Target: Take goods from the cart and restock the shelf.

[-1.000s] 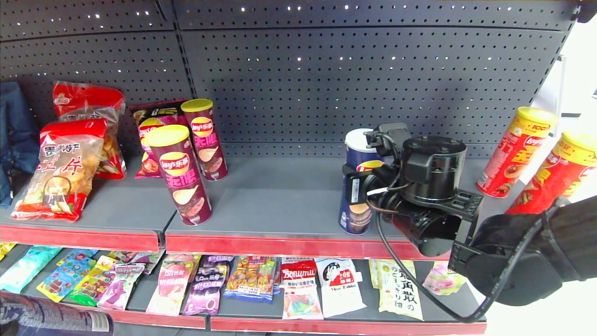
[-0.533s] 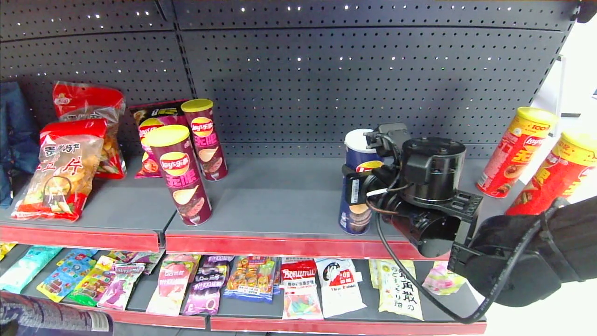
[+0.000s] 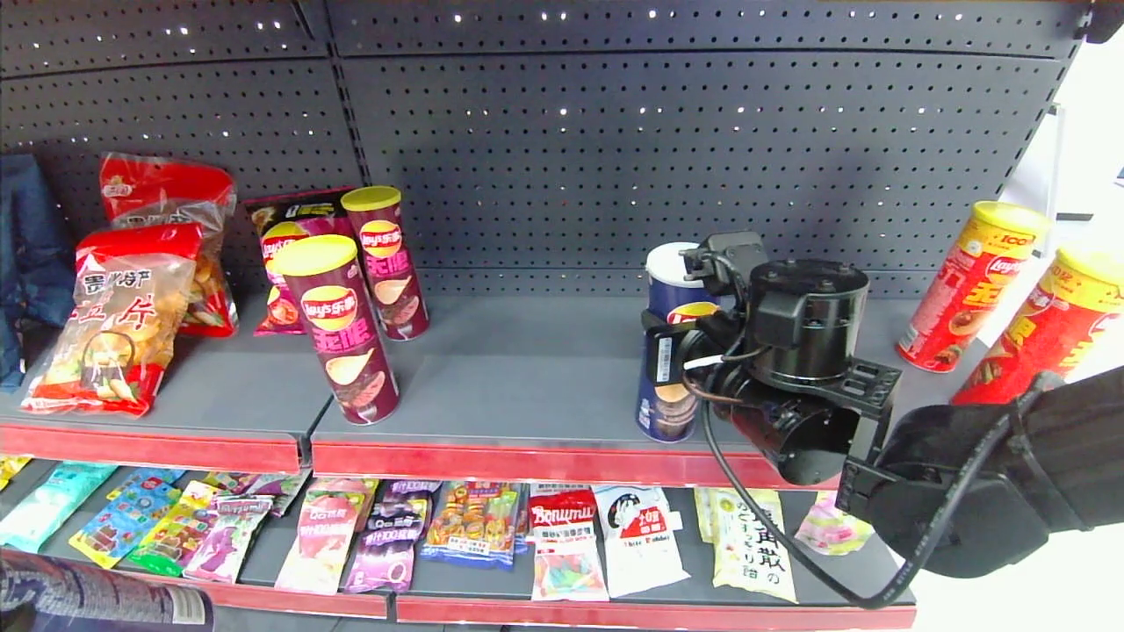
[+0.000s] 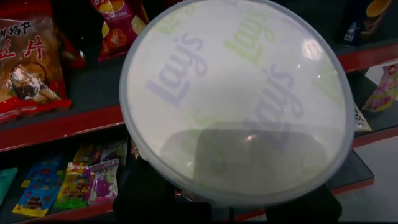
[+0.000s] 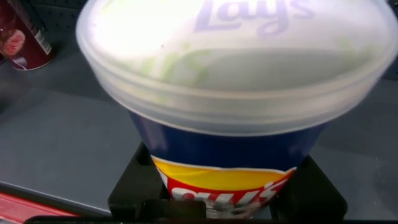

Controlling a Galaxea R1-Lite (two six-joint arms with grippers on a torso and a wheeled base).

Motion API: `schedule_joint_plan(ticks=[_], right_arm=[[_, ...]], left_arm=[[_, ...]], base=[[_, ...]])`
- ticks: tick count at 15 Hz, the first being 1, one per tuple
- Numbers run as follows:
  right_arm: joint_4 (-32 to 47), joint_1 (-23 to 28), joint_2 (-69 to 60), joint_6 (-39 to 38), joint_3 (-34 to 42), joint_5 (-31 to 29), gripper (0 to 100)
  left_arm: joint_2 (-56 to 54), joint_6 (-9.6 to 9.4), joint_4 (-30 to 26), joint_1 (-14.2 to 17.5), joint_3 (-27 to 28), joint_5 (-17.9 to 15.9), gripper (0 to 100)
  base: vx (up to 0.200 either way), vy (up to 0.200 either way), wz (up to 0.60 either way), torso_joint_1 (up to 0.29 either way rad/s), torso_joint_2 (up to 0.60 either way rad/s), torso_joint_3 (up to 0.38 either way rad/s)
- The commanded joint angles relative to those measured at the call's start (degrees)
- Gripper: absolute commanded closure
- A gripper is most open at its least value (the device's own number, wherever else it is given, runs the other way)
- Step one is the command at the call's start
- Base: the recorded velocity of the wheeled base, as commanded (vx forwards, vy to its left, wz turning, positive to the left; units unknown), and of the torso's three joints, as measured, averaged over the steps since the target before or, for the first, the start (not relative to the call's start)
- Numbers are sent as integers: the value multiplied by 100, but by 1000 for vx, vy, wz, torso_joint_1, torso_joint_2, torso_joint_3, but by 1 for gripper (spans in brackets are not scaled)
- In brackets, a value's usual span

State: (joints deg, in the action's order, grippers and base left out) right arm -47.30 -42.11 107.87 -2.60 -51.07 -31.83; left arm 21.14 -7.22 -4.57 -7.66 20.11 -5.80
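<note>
I am looking at a dark grey store shelf with a red front edge and a pegboard back panel. The blue can, a tall chip tube with a white lid, stands upright on the shelf close to its front edge, and I place everything else from it. My right pincer is closed around the blue can at mid-height. In the right wrist view its black fingers press against both sides of the tube just under the clear lid. Well to the left of the blue can stand two maroon cans with yellow lids, one near the shelf's front and one farther back. A dark snack bag leans just behind them. Farther left again, two red snack bags lie propped toward the back panel. Well to the right of the blue can, two red cans with yellow lids stand at the shelf's end. On the lower shelf beneath the blue can, flat candy packets lie in a row. My left pincer holds a second can in front of the shelf, low and far to the left of the blue can. Its round clear lid faces the left wrist camera, and the dark fingers close in beneath it on either side.
</note>
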Motion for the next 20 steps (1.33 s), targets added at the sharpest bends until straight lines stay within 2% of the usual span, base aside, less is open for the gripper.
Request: schedule_joint_plan(ticks=[1, 8, 9, 15, 20], right_arm=[[1, 1, 41, 5, 0, -69, 100], [1, -8, 111, 5, 9, -166, 100], [1, -17, 111, 5, 0, -201, 0], [1, -105, -47, -13, 44, -218, 0], [1, -430, -961, -13, 730, -218, 0]], left_arm=[[4, 1, 0, 1, 1, 0, 100], [-40, 1, 0, 1, -8, 0, 100], [-66, 1, -9, 1, -8, 0, 100], [-136, -8, -105, 1, 1, 0, 100], [-136, -8, -105, 1, -8, 0, 100]], base=[[0, 0, 0, 0, 0, 0], [0, 0, 0, 0, 0, 0], [0, 0, 0, 0, 0, 0], [0, 0, 0, 0, 0, 0], [0, 0, 0, 0, 0, 0]])
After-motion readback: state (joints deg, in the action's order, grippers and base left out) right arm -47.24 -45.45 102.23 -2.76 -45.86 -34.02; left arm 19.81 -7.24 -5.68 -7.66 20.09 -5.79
